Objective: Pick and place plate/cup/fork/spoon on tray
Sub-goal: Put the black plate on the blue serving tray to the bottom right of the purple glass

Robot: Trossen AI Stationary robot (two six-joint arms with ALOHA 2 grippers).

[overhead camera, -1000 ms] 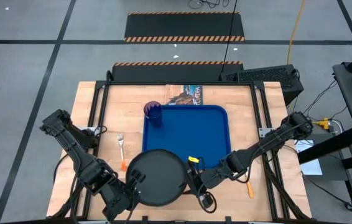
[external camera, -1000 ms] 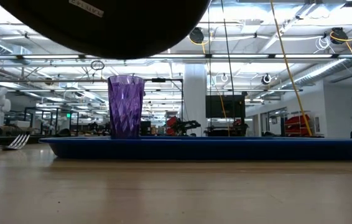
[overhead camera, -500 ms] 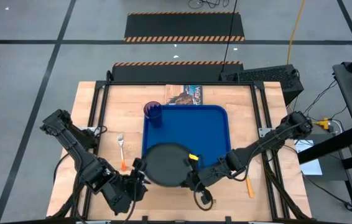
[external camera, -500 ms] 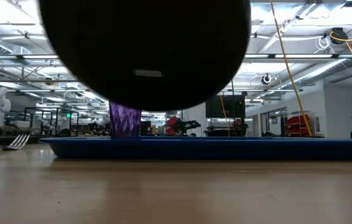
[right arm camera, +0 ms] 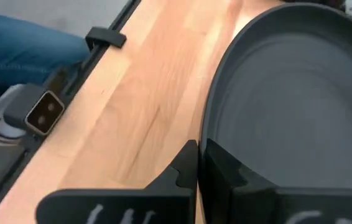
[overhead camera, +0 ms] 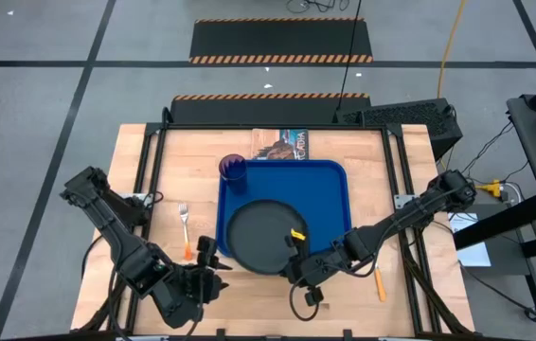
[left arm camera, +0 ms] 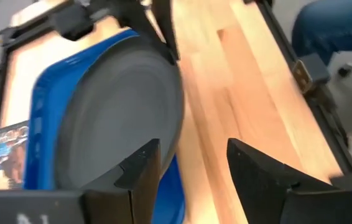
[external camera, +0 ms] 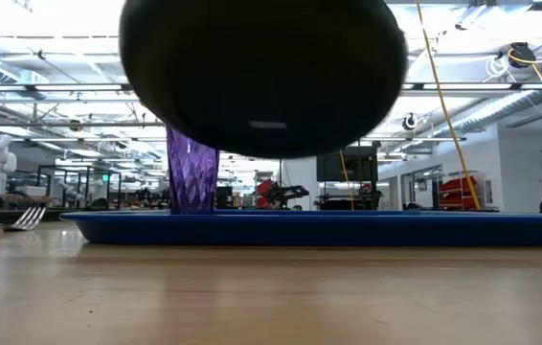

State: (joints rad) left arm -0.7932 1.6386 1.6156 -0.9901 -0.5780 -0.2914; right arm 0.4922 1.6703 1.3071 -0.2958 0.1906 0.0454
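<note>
The dark plate [overhead camera: 266,237] hangs over the near left part of the blue tray [overhead camera: 330,189]; in the low view the plate [external camera: 261,77] is well above the tray [external camera: 319,228]. My right gripper [overhead camera: 294,254] is shut on its rim. My left gripper [overhead camera: 213,268] stands open just left of the plate, touching nothing; its wrist view shows the plate [left arm camera: 120,124] ahead of the spread fingers. The purple cup [overhead camera: 234,170] stands in the tray's far left corner. The fork [overhead camera: 184,223] lies on the table left of the tray, the spoon [overhead camera: 379,282] to its right. My right gripper pinches the plate's raised rim [right arm camera: 208,134] on its near right side, one finger outside the rim and one inside. The fingers come from the table's near right, slanting down. The plate is lifted clear of the tray and table.
A printed booklet [overhead camera: 282,144] lies against the tray's far edge. Black frame rails [overhead camera: 150,180] run along the table's left and right sides. A person's blue-clad leg [right arm camera: 20,50] shows beyond the table edge. Bare wood lies between the tray and the near edge.
My left gripper has opened and let go of the plate. My right gripper has shut on the plate's rim and the plate has moved toward the far edge and right, from over the table's near edge to over the tray.
</note>
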